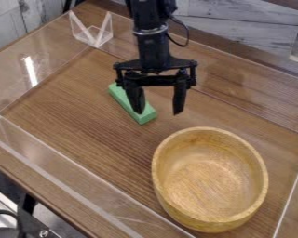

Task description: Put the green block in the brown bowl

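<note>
So the black two-finger gripper (156,99) is pointing nearly straight down over the wooden tabletop (64,121), jaws spread wide, nothing held btw. One finger (138,100) sits right in front of the small bright green rectangular block (129,104), the other finger (179,98) hangs off to the right of it, over bare wood. Can't tell if the fingertips actually touch the block or the table, the angle hides that.

The green block lies flat on the table, long side running diagonally from upper left to lower right, partly covered by the gripper. Only its left end and lower right corner show.

The big round light-brown wooden bowl (189,209) w/ the thick rim sits in the lower right, upright, nothing inside as far as I can see. It's near the block but clearly apart from it, bare wood between them.

Other stuff: clear plastic walls (40,56) run around the work area, and a small clear plastic stand thing (89,30) sits at the top left corner. Bg behind the arm is blurry, can't make out much.
</note>
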You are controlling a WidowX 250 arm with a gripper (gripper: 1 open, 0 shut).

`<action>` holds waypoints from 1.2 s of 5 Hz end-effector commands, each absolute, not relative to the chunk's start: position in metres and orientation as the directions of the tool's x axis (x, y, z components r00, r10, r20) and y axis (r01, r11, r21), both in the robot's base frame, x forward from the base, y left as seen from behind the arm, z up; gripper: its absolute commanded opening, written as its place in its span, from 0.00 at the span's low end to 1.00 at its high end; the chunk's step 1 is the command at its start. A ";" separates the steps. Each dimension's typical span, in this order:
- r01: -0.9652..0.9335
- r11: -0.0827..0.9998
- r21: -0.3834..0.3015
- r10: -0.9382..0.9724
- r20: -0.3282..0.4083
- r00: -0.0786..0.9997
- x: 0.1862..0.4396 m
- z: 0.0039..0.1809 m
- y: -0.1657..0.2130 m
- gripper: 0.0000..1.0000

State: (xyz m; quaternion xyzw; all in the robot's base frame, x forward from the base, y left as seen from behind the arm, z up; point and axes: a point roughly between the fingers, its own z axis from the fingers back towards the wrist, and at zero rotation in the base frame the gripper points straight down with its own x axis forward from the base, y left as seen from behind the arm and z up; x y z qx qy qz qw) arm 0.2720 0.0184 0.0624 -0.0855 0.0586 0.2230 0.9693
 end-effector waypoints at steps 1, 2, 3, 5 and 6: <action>-0.450 0.877 -0.167 0.439 -0.100 0.893 0.288 0.067 0.026 1.00; -0.481 0.859 -0.178 0.470 -0.099 0.877 0.286 0.069 0.035 1.00; -0.511 0.839 -0.186 0.502 -0.096 0.860 0.284 0.072 0.043 1.00; -0.522 0.831 -0.193 0.519 -0.073 0.852 0.288 0.055 0.032 1.00; -0.513 0.836 -0.197 0.513 -0.055 0.857 0.287 0.053 0.033 1.00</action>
